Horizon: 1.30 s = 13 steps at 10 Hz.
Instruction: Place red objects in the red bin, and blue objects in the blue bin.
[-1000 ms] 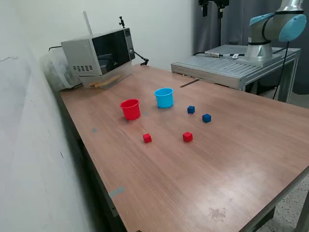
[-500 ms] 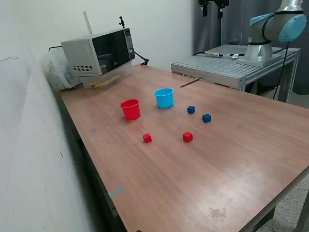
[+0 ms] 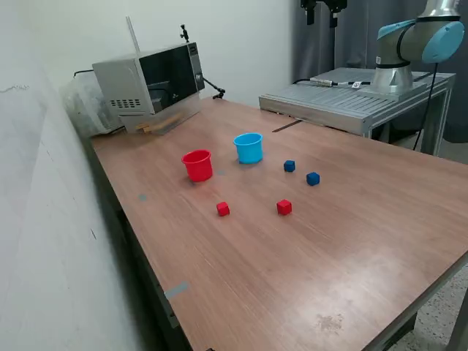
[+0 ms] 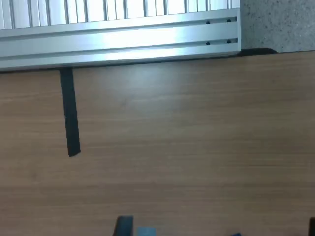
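Note:
In the exterior view two small red cubes (image 3: 223,209) (image 3: 284,207) and two small dark blue cubes (image 3: 289,166) (image 3: 313,178) lie apart on the wooden table (image 3: 307,248). The red cup (image 3: 197,165) and the light blue cup (image 3: 248,148) stand upright behind them, side by side. My gripper (image 3: 322,9) hangs high above the table's far edge, well away from the cubes, with its two dark fingers apart and nothing between them. The wrist view shows the table top and the edge of an aluminium plate, with a dark fingertip (image 4: 124,226) at the picture's edge. Of the cubes, only a bit of blue shows at the bottom edge there.
A microwave (image 3: 150,84) stands at the table's far corner on the exterior view's left. A ribbed aluminium plate (image 3: 344,95) (image 4: 118,39) carries the arm's base (image 3: 395,69) behind the table. A black strip (image 3: 287,126) (image 4: 70,113) lies on the table by the plate.

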Motion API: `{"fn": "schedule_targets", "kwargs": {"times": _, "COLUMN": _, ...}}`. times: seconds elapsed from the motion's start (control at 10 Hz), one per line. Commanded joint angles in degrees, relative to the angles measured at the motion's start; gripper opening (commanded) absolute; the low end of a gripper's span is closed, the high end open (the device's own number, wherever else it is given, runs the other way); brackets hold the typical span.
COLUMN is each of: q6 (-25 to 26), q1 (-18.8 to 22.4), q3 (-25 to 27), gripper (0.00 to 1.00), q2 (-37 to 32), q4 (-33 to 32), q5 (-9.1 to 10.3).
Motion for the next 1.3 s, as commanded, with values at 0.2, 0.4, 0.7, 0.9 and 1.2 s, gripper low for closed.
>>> {"fn": "schedule_targets", "kwargs": {"times": 0.2, "q6": 0.3, "q1": 0.5, "q3": 0.2, "gripper": 1.00, "q2": -0.4, "q4": 0.0, "q5": 0.00}}
{"fn": "schedule_targets", "kwargs": {"times": 0.4, "q6": 0.1, "q1": 0.3, "q3": -0.3, "gripper": 1.00, "q2": -0.8, "q4": -0.1, "q5": 0.00}}
{"fn": "schedule_targets", "kwargs": {"times": 0.7, "q6": 0.1, "q1": 0.7, "q3": -1.8, "gripper": 1.00, "q2": -0.6, "q4": -0.5, "q5": 0.70}}
{"fn": "schedule_targets", "kwargs": {"times": 0.9, "q6": 0.1, "q1": 6.5, "q3": -4.7, "gripper": 1.00, "q2": 2.7, "q4": -3.8, "q5": 2.99}}
{"fn": "schedule_targets", "kwargs": {"times": 1.2, "q6": 0.8, "q1": 10.9, "q3": -4.2, "gripper": 1.00, "q2": 11.0, "q4": -10.2, "q5": 3.77}}
